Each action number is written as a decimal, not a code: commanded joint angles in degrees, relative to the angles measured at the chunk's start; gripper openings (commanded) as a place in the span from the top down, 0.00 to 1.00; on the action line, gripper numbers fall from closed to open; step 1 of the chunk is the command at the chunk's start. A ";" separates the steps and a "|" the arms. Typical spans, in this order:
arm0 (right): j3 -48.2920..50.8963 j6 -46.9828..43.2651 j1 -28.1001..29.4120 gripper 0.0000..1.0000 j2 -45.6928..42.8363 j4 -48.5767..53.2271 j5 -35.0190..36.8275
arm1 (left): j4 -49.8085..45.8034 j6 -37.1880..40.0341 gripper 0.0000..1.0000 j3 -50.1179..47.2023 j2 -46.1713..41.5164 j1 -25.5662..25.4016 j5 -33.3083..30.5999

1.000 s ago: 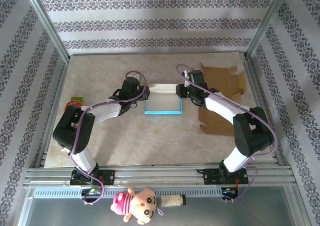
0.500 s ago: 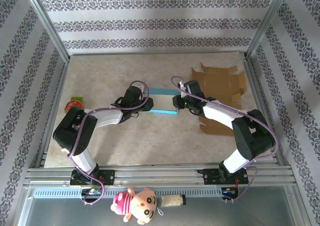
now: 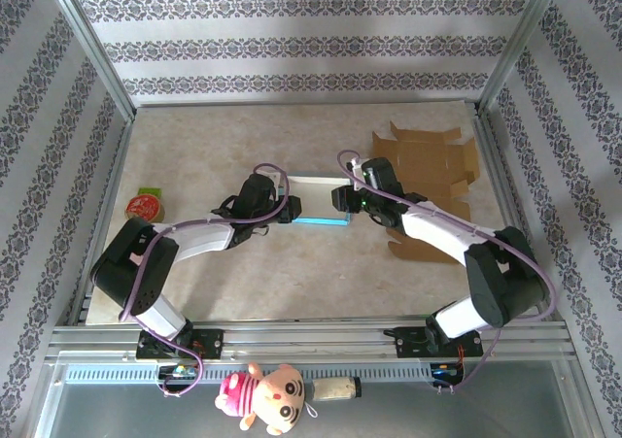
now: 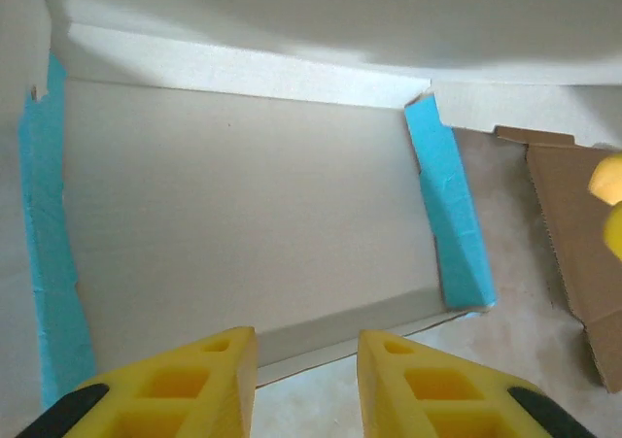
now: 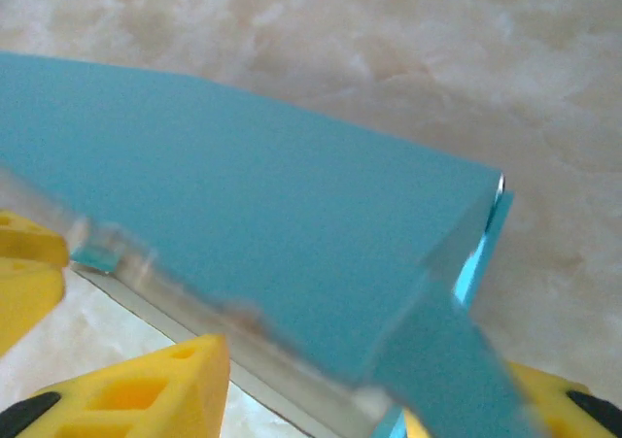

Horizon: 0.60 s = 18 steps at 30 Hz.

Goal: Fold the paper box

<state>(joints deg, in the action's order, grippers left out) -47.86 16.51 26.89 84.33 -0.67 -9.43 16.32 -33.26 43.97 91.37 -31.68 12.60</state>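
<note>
The paper box (image 3: pixel 319 197) lies at the middle of the surface (image 3: pixel 292 273), partly formed, white inside and blue outside. In the top view its long axis runs 9 to 3 o'clock, with a gripper at each short end. The left gripper (image 4: pixel 307 341) is at the 9 o'clock end, jaws parted with nothing between them, facing along the white floor. The right gripper (image 3: pixel 339 201) is at the 3 o'clock end, jaws wide apart and astride the blue wall without pinching it. Both are equally near, so the next fold likely needs the two ends worked together. A flat brown cardboard sheet (image 3: pixel 428 171) lies at the box's 3 o'clock, partly under the right arm. A red and green item (image 3: pixel 144 203) sits well apart at 9 o'clock, and a plush toy (image 3: pixel 267 394) lies off the surface at 6 o'clock.
</note>
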 commanded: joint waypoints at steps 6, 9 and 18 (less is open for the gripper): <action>2.80 0.52 0.79 0.43 -7.58 0.67 -4.50 | 0.71 0.47 0.66 -2.43 -3.57 -1.55 -1.57; 3.30 0.32 0.86 0.43 -9.32 1.31 -6.88 | 0.53 -0.03 0.66 -2.87 -4.27 -1.67 -1.15; -1.46 -1.56 -0.33 0.28 -17.19 9.91 2.94 | -23.85 7.58 0.65 5.43 -18.84 0.14 -15.71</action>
<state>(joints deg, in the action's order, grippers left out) -46.30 17.10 27.11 68.99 6.17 -13.23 6.13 -31.57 42.70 74.87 -32.45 5.37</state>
